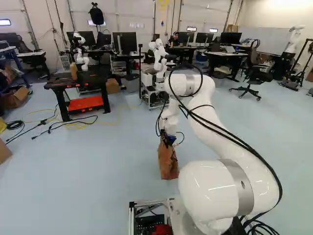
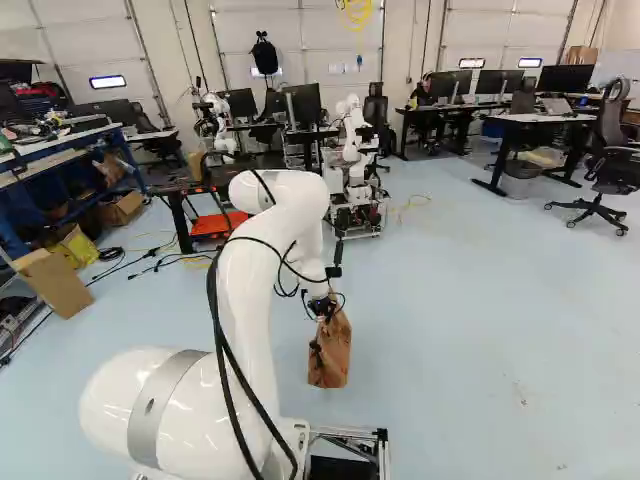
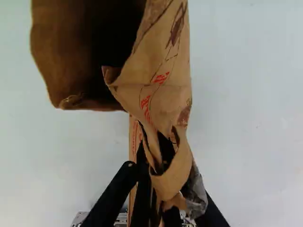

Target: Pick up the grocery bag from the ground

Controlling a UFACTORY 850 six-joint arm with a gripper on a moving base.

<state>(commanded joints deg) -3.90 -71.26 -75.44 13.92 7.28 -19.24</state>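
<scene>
In the left base view my gripper (image 1: 168,139) points down at the top of the brown paper grocery bag (image 1: 168,162). The right base view shows the same bag (image 2: 330,356) hanging upright below the wrist. Seen from the wrist, the gripper (image 3: 160,191) is shut on the bag's crumpled top edge, and folds of paper cover much of the fingertips. The bag (image 3: 163,92) spreads out ahead of the fingers, its dark mouth gaping to one side. Whether its base touches the floor I cannot tell.
Beyond the bag stands another robot (image 1: 159,54) on a wheeled base. A black table (image 1: 56,84) with an orange shelf is at the left of the left base view, near cables on the floor (image 1: 122,156). A cardboard box (image 2: 52,282) stands at the right base view's left.
</scene>
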